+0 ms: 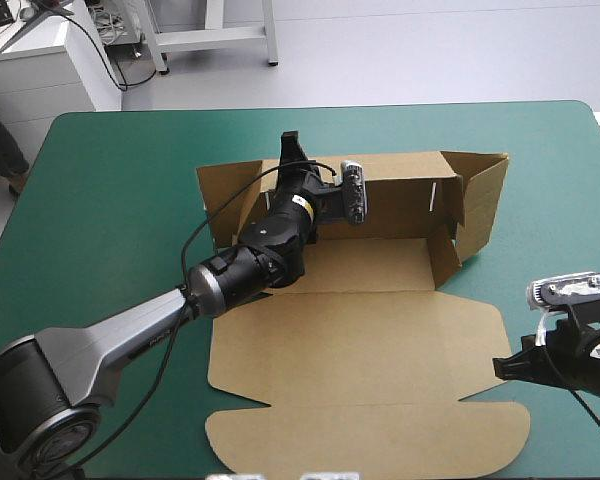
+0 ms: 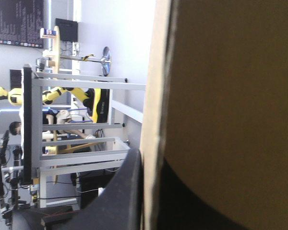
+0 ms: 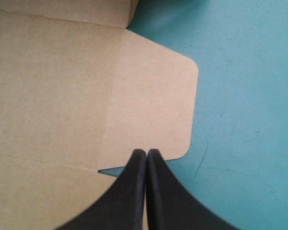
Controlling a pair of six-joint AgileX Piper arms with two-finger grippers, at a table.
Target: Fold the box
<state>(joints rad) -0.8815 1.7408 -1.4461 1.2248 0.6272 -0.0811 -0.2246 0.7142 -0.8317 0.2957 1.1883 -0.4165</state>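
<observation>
Wall-raising step: L end effector is seemingly pinching the box at its back wall, R end effector is hovering closed over the lid flap; next is calling for tucking the side walls.

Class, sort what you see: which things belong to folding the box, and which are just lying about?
Job: box; left gripper, shut on its raised back wall; right gripper, shut.
Lying about: only the teal-green cover, underneath.
</observation>
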